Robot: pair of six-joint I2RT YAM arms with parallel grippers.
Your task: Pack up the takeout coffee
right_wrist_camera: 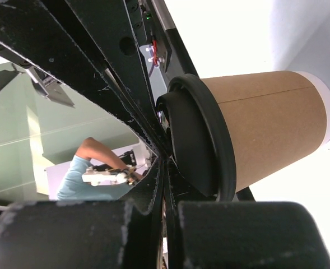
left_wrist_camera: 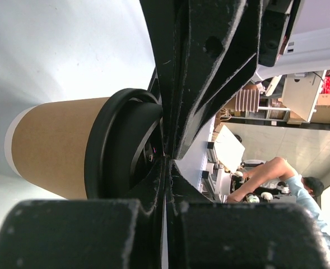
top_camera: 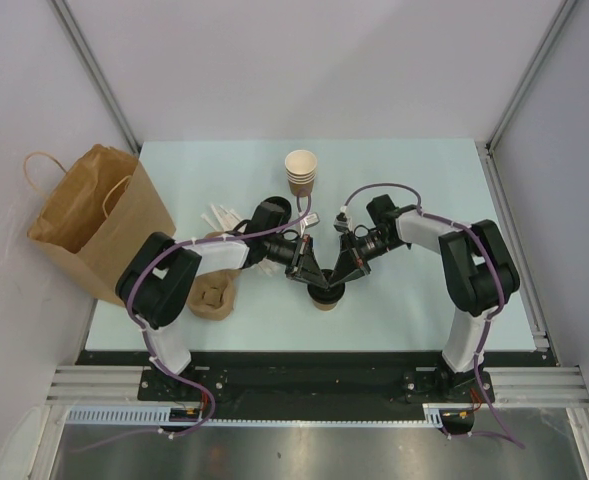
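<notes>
1 downward overhead view; 2 close wrist views on 1 shared cup

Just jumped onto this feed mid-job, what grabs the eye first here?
The left gripper and right gripper meet, both shut, with their tips at the black lid of one coffee cup near the front middle of the table. A big brown paper bag stands open at the table's left edge, and a stack of lidless cups sits toward the back.
</notes>
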